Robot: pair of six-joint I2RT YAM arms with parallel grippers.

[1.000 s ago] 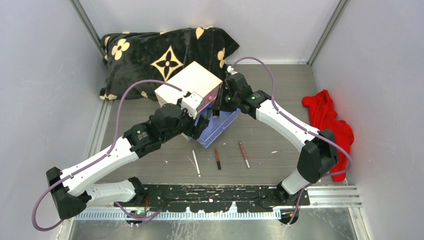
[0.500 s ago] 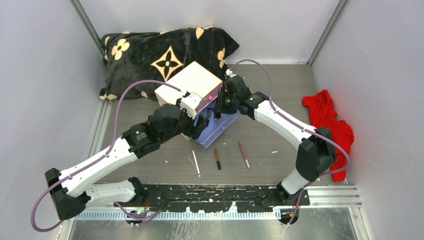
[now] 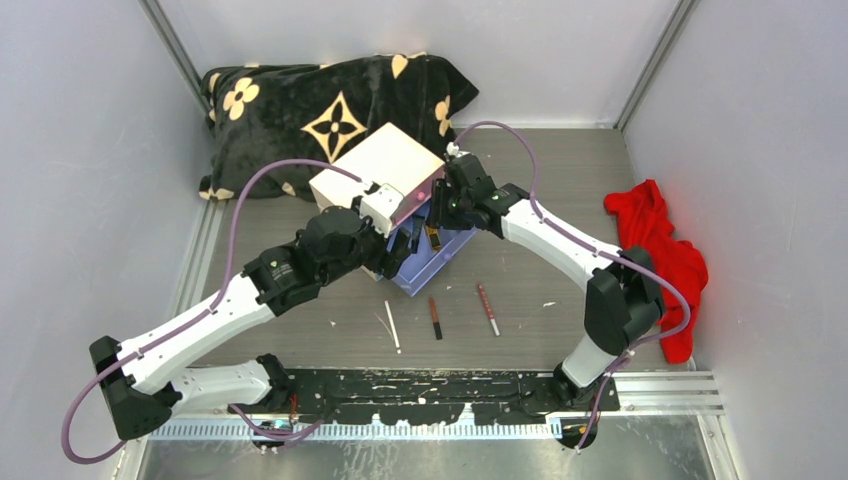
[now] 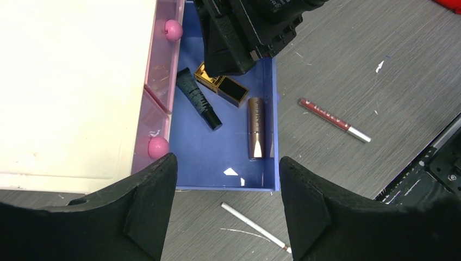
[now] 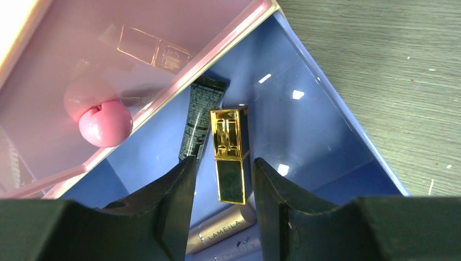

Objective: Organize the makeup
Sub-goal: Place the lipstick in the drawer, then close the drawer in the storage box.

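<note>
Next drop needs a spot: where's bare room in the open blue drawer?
Free: the blue drawer floor near its front wall, bordered by the black tube and rose-gold tube. Crowded: the middle, where the right gripper straddles the gold-black lipstick beside the black tube.

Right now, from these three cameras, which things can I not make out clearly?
Top external view: what lies in the blue drawer, hidden under both arms.
Left wrist view: the drawer's far end, covered by the right gripper.
Right wrist view: the rose-gold tube, partly behind the fingers and cut by the bottom edge.
Also there: inside the pink drawer, hidden by its shut front.
</note>
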